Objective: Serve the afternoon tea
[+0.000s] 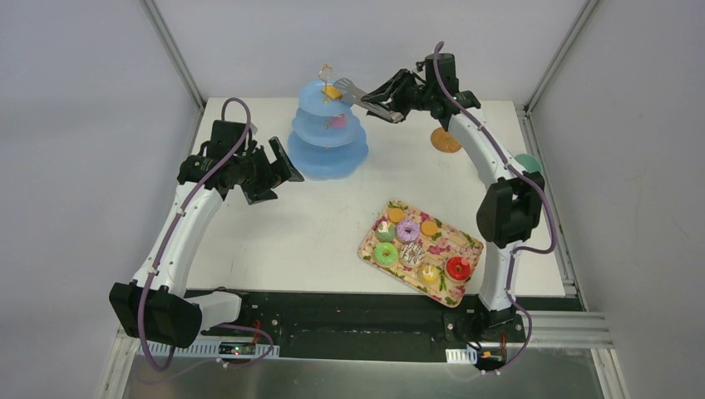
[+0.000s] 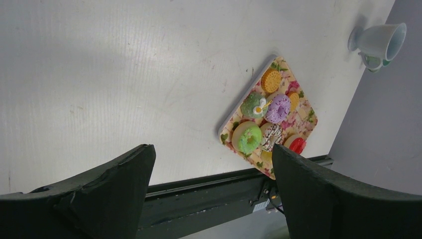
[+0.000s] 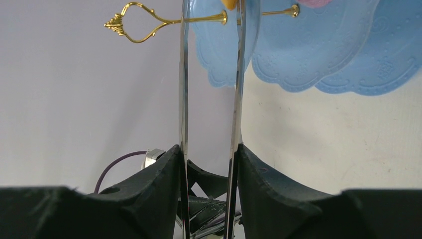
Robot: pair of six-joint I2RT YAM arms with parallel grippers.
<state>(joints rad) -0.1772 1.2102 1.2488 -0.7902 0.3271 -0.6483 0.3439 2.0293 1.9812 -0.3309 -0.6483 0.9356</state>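
Note:
Several toy sweets lie on the flowered tray: a green donut, a purple donut, a red donut and orange biscuits. The left wrist view shows the same tray and green donut. My right gripper is shut on metal tongs. The tong blades stand apart, their tips at the top tier of the blue stand. An orange biscuit rests on that tier. A pink sweet sits one tier down. My left gripper hovers open and empty left of the stand.
The stand's gold loop handle sticks up beside the tongs. A brown woven coaster lies at the back right. A pale teacup stands near the table's right edge. Metal frame posts rise at the back corners.

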